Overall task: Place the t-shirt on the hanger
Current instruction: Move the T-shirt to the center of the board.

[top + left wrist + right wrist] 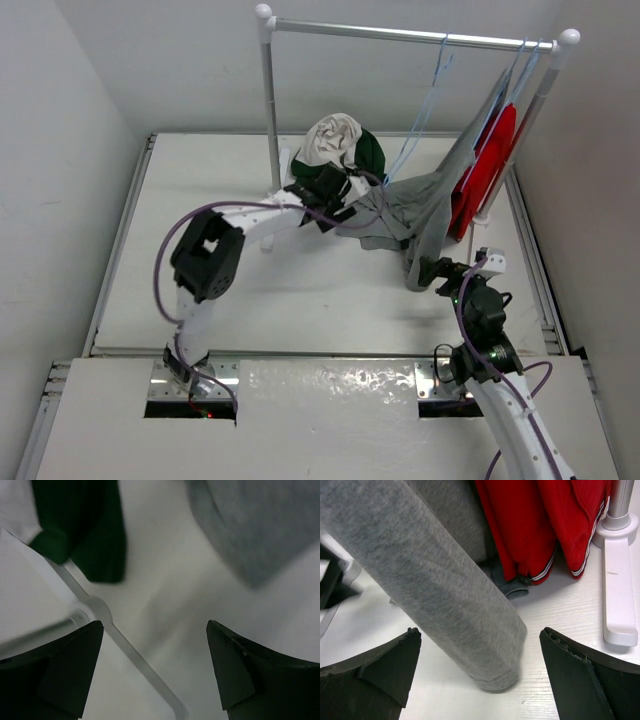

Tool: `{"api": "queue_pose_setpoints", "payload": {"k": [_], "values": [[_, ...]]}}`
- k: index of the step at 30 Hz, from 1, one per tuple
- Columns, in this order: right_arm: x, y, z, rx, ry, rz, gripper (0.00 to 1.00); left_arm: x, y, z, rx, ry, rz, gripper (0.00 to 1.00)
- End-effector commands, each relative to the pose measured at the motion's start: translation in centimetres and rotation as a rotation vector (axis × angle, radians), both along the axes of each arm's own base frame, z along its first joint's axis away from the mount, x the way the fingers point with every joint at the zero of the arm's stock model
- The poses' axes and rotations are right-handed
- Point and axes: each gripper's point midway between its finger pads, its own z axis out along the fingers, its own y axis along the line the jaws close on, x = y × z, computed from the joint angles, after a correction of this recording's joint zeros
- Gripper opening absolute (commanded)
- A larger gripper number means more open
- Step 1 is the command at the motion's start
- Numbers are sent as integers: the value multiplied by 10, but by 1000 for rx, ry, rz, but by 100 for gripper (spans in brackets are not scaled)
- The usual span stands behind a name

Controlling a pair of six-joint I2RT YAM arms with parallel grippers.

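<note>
The t-shirt [338, 140] is bunched into a heap, so its front print and most of its outline are hidden. In the left wrist view only a blurred dark green and whitish part of it shows, cut off by the top edge. The hanger [432, 90] is too thin to make out its frame, and its lower end is lost behind the grey shirt [430, 205]. The red shirt [545, 525] runs off the top of the right wrist view.

Top camera: high above near edge, looking far. Wrist cameras: close, low. All share grey shirt [445, 595].
</note>
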Motion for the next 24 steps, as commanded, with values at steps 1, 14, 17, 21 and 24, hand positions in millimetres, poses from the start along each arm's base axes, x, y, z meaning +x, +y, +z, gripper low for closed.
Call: {"api": "queue_pose_setpoints", "payload": {"k": [1,14,17,21,24], "values": [[-3,-1,-40,-30,69,6,99,71,-9,37,-102,-147,179,82],[-3,-2,-38,-47,61,9,99,191,6,-8,-208,-281,341,89],[-3,-2,-39,-52,68,6,99,190,-5,-16,-243,-256,301,67],[-3,-1,-40,-55,74,15,99,193,-8,-15,-263,-260,285,18],[-3,0,-39,-56,70,21,99,192,-3,-13,-234,-272,289,0]]}}
